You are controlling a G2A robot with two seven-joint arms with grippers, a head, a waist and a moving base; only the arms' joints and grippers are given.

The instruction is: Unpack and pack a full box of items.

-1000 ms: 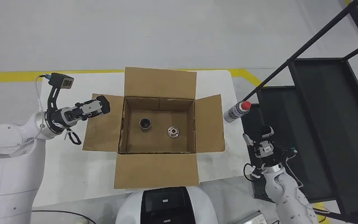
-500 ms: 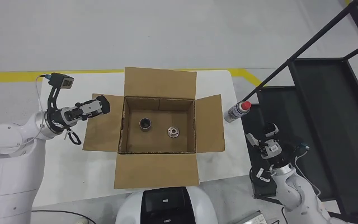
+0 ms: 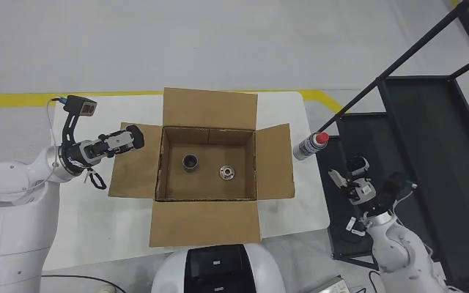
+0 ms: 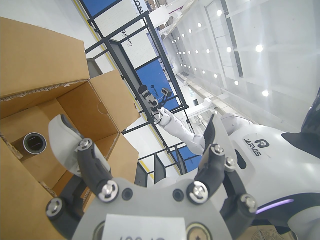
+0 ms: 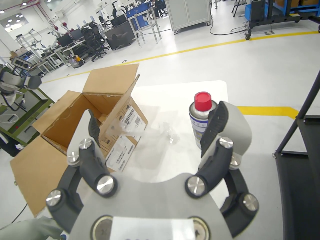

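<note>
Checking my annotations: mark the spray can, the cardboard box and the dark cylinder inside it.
spray can [image 5: 197,123]: right wrist view, on its body below the cap.
cardboard box [image 3: 210,108]: top view, on its far flap.
dark cylinder [image 3: 190,161]: top view, on its round end.

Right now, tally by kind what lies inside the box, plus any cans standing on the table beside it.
Dark cylinder: 1
Small round metal part: 1
Red-capped spray can: 1
Total: 3

White table [image 3: 282,110], open cardboard box [image 3: 210,108] at its middle, red-capped spray can [image 3: 308,146] beside the box
</note>
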